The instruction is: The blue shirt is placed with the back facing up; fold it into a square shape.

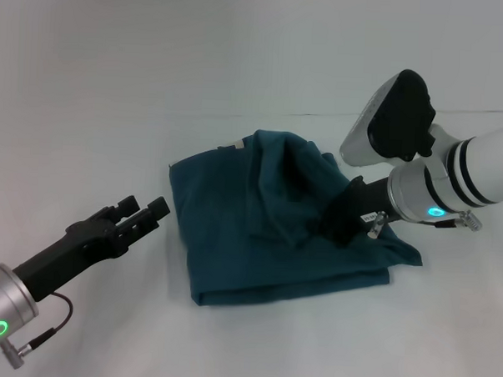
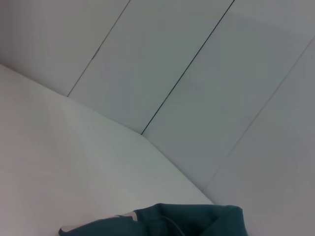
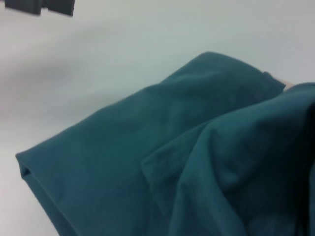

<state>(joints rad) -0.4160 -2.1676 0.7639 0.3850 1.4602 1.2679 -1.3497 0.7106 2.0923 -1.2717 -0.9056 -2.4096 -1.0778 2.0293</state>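
Lying bunched near the middle of the white counter (image 1: 114,82), the large dark teal-blue soft-fabric shirt (image 1: 258,239) is partly folded, its right side heaped up. The right gripper (image 1: 344,219) is pressed into that heap, fingers clenched on the fabric. The left gripper (image 1: 142,213) hovers just beside the shirt's left edge, fingers released.
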